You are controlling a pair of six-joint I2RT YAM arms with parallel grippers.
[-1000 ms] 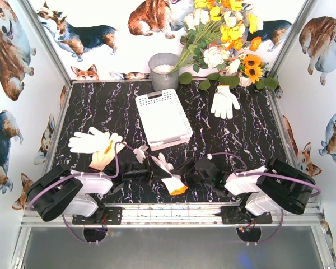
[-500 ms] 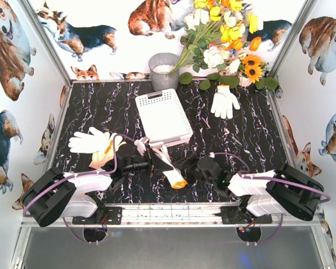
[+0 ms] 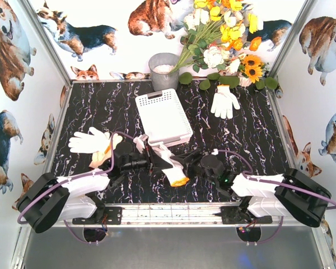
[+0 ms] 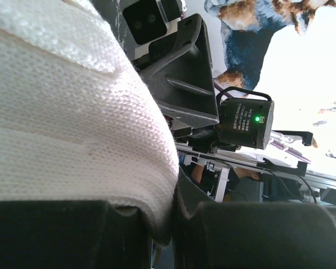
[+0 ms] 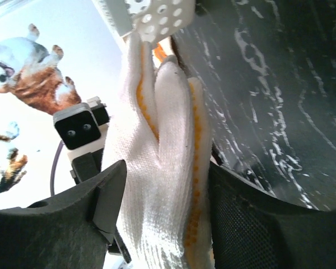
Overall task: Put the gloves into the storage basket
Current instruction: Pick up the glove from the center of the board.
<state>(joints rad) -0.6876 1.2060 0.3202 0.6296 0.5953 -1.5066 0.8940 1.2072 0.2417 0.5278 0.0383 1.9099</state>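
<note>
Spanning the enclosure floor, the black marbled table (image 3: 252, 140) shows bare surface right of centre and along its far left side. The storage basket (image 3: 163, 117) sits skewed at the table's middle, with its near corner just beyond the two claws. Two overlapping left gloves (image 3: 92, 143) lie by the left edge beside the left arm. A far glove (image 3: 224, 101) rests near the flowers (image 3: 224, 33), well apart from the basket. The yellow-trimmed glove (image 3: 169, 165) is stretched between both claws just in front of the basket's near rim, its orange cuff toward the arm bases. The left gripper (image 3: 147, 159) is pinching its knit, which the left wrist view shows squeezed between the black fingers (image 4: 61, 230). The right gripper (image 3: 186, 166) clamps the same glove from the opposite side with a finger pressed on each flank, and the basket's perforated corner sits just past the glove's end.
</note>
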